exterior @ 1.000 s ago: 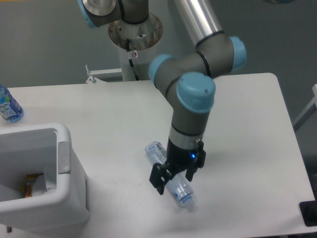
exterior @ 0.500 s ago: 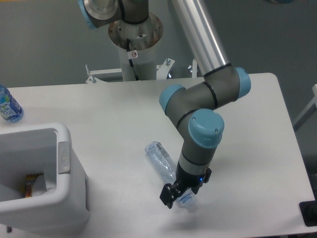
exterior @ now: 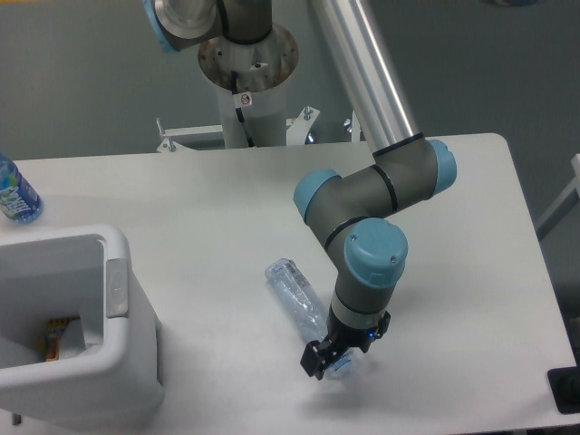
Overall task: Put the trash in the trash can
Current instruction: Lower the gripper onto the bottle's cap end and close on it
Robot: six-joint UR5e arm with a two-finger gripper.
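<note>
Nearest item: the trash can [exterior: 118, 362], a white bin with rounded corners and a thick rim, is sitting at the near left edge of the white surface [exterior: 217, 208]. A grey tab [exterior: 116, 288] is showing on the side facing the arm. Inside, something whitish is lying against a small orange and yellow object [exterior: 56, 337]; what either is cannot be told.

Next item: the gripper [exterior: 330, 362] is pointing down at the near middle of the surface, low over the cap end of the crushed clear bottle [exterior: 297, 294]. Its dark fingers [exterior: 314, 362] are hanging wide open just above that end of the bottle, not closed around it. A small blue light is glowing on the gripper body just above.

Next item: the bottle is lying on its side on the surface, running diagonally from its far left end toward the gripper at its near right end. It is well apart from the trash can.

Next item: the arm [exterior: 372, 263], grey with light blue joint caps, is rising from the gripper, bending at an elbow above the bottle and continuing up as a silver tube to the top of the view.

Farthest items: a bottle with a blue label [exterior: 16, 194] is standing at the far left edge of the surface, and the robot's mounting post [exterior: 246, 100] is standing behind the far edge.
</note>
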